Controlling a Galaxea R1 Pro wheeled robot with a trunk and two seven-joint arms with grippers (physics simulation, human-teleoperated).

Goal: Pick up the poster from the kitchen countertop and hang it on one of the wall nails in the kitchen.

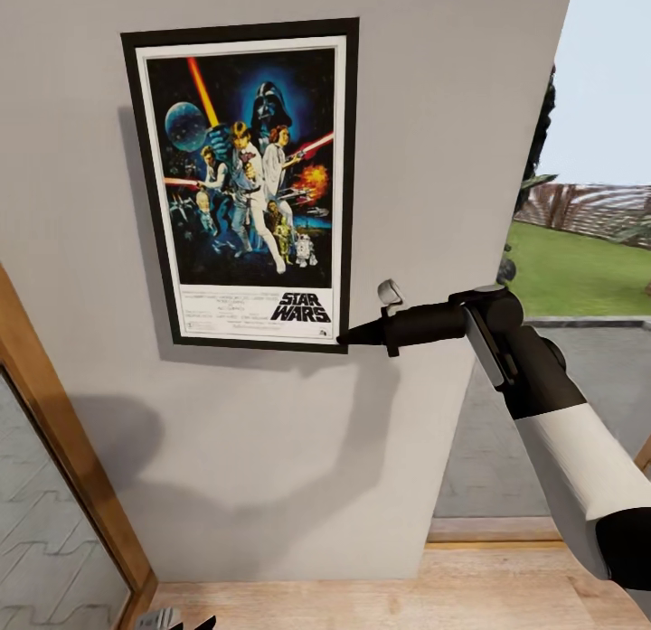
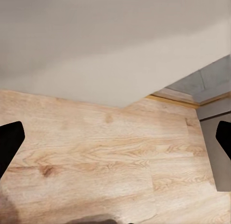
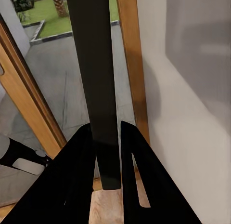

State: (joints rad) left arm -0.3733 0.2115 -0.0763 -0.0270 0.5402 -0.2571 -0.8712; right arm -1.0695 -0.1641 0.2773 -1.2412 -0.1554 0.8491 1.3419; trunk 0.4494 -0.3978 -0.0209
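The poster (image 1: 244, 183) sits upright in front of the grey wall (image 1: 434, 115), its black frame squared up and the "STAR WARS" title along its lower edge. The right gripper (image 1: 354, 336) pinches the frame at its lower right corner, reaching in from the side with the arm (image 1: 542, 404) stretched out behind it. In the right wrist view the two dark fingers (image 3: 77, 180) are closed almost together on the thin black edge of the poster (image 3: 98, 79), which runs straight out from between them. The wall (image 3: 192, 113) lies a little way from that edge, and on the gripper's other side there is a wooden door frame (image 3: 130, 65), with paving and grass past it. The poster is held clear of the wall; its shadow falls on the plaster below and to the side.

Beyond the arm, the wall ends and a lawn (image 1: 579, 277) shows outside. Low down, under the poster, is a wood floor (image 1: 380, 603).

The left gripper (image 2: 118, 151) points down at the floor (image 2: 106, 156), near the foot of the wall (image 2: 96, 41). Its fingertips (image 2: 9, 144) stand wide apart with nothing between them.
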